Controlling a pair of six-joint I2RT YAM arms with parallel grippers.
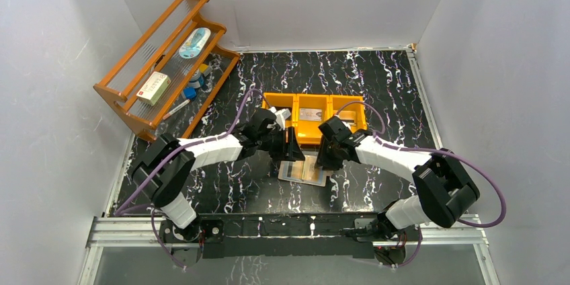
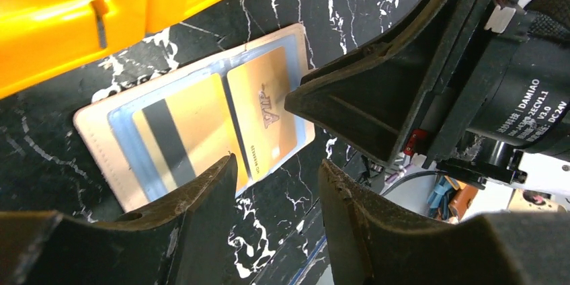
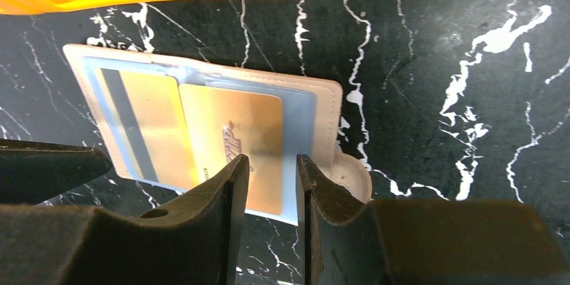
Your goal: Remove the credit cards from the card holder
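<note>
The beige card holder (image 1: 304, 172) lies open and flat on the black marble table, just in front of the orange tray. Its bluish sleeves hold two gold cards: one with a black stripe (image 2: 176, 134) and one with embossed letters (image 2: 267, 111). My left gripper (image 1: 291, 145) is open and empty over the holder's left side, with its fingertips (image 2: 222, 177) by the near edge. My right gripper (image 1: 329, 154) is narrowly open and empty above the lettered card (image 3: 235, 134). The holder's closing tab (image 3: 351, 176) shows beside the right finger.
The orange three-compartment tray (image 1: 314, 138) stands right behind the holder, close to both grippers. A wooden rack (image 1: 121, 90) with small items stands at the back left. White walls enclose the table on three sides.
</note>
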